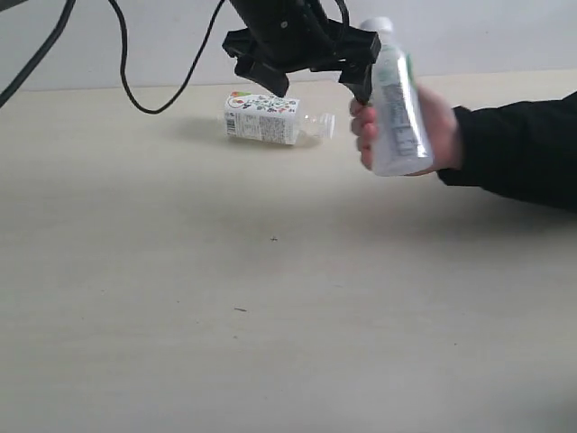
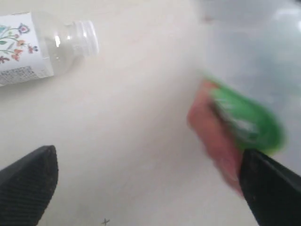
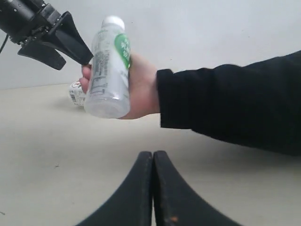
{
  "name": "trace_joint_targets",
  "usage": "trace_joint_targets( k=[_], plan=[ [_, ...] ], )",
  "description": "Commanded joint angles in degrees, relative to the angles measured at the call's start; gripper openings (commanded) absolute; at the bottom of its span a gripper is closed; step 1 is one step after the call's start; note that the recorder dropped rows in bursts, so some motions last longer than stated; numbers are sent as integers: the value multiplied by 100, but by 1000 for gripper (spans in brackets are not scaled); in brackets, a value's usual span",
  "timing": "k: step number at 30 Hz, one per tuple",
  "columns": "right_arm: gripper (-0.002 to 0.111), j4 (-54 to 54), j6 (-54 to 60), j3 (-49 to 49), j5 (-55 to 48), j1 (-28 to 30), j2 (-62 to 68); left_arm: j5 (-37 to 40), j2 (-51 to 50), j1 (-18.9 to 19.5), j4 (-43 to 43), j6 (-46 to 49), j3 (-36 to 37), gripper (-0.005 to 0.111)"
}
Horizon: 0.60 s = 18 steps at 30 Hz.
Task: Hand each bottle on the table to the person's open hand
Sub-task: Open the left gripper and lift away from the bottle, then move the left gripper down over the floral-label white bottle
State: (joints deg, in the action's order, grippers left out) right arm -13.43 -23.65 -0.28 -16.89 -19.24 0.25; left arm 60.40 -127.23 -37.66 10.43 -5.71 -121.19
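At far left of the exterior view, thin black cables (image 1: 126, 72) drooping over the back of the broad pale beige wood-grain table (image 1: 270, 343); further right, toward the back, a clear squarish plastic bottle with a white floral label (image 1: 263, 117), lying on its side on the table; long axis running left to right, threaded clear neck pointing right, base to the left; sits below the left-hand finger of the black left end effector (image 1: 317, 88) in that view, apart from both fingers.

Left end effector hanging above the table with fingers spread wide, nothing pinched between them; in the left wrist view, one dark fingertip at either side, bare table between.

Immediately right of it, a white-green plastic bottle with a white cap (image 1: 397, 113), off the table, gripped around its middle by a bare light-skinned hand (image 1: 444, 124); close against the right-hand finger of the left end effector near the shoulder, touching or just short, cannot tell which; outside the spread fingers, not between them; long axis near upright, cap up and leaning slightly left, base down and to the right.

Beyond the hand, a black sleeve (image 1: 523, 158) running off the right edge.

Seen only in its own wrist view, black right end effector (image 3: 153, 155) well above the table, fingers pressed together with nothing between, well apart from hand and bottle.
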Motion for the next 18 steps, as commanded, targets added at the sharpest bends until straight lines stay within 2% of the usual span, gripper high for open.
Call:
trace_joint_targets(
  k=[1, 4, 10, 18],
  plan=[
    [0, -2, 3, 28, 74, -5, -25, 526, 236, 12, -539, 120, -34, 105],
    [0, -2, 3, 28, 74, -5, -25, 918, 300, 12, -982, 120, -34, 105],
    [0, -2, 3, 28, 74, -5, -25, 956, 408, 178, -1490, 167, 176, 105],
    [0, -2, 3, 28, 74, -5, -25, 956, 946, 583, -1975, 415, 1648, 105]
  ],
)
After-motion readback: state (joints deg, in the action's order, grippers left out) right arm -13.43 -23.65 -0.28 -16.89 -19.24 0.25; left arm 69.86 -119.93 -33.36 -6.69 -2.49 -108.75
